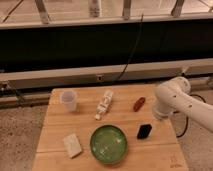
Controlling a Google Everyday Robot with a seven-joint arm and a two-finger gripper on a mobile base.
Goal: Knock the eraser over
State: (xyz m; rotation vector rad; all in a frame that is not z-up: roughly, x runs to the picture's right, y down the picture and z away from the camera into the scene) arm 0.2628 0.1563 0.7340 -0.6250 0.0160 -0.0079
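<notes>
Surface [165, 155] of pale wood planks on a speckled floor, dark wall and metal rails behind.
The eraser [144, 131] is a small black block with rounded corners, sitting just right of the green bowl [108, 144]. The white arm's [172, 97] end effector [156, 119] hangs a bit further right of the bowl, close by the eraser; can't tell if it's spread or pressed together. A reddish-brown oblong thing [139, 104] is behind-right of the bowl, a white bottle [104, 105] lies straight behind it, a clear cup [68, 100] is behind-left, and a cream block [72, 145] is to its left.
</notes>
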